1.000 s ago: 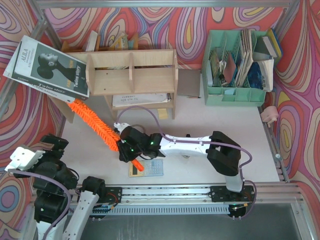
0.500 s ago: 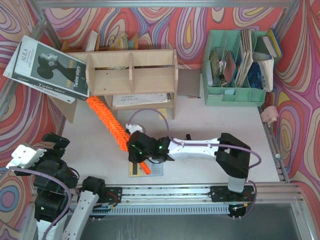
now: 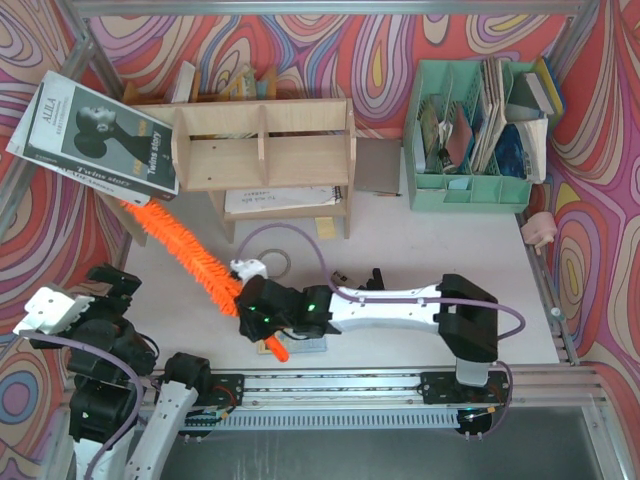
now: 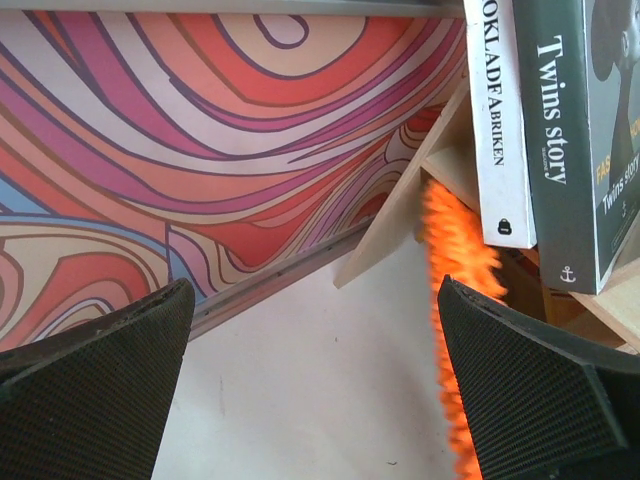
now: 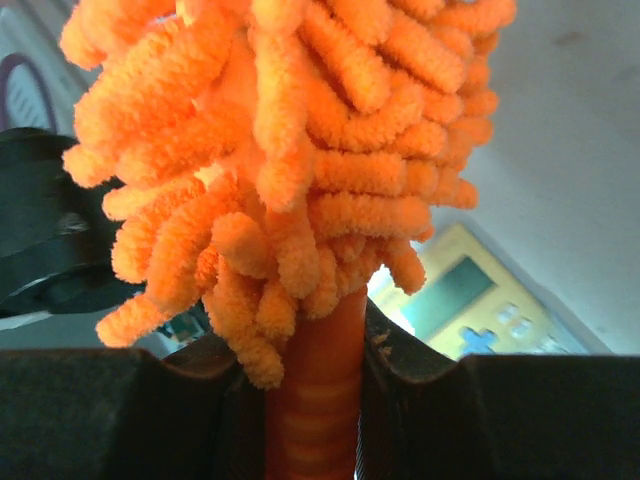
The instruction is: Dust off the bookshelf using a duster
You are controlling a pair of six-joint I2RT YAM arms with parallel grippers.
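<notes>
The bookshelf [image 3: 265, 145] is a light plywood unit at the back left, and one slanted board of it [image 4: 400, 215] shows in the left wrist view. The orange duster [image 3: 185, 248] lies diagonally. Its fluffy head reaches under the leaning book by the shelf's left end [image 4: 455, 240]. My right gripper [image 3: 262, 318] is shut on the thin orange handle [image 5: 312, 400], with the head [image 5: 290, 130] bunched just above the jaws. At the near left corner my left gripper [image 4: 315, 285] stands wide open, holding nothing, and the duster head passes beside its right finger.
A big "Twins story" book [image 3: 95, 135] leans off the shelf's left end. Papers [image 3: 280, 198] lie under the shelf. A mint-green organiser [image 3: 470, 130] full of books stands at the back right. A calculator [image 3: 310, 340] lies under the right wrist.
The duster head swung right toward the shelf's underside, then back left under the leaning book. The right gripper shifted right, then back left and nearer the front edge. The left arm stayed put.
</notes>
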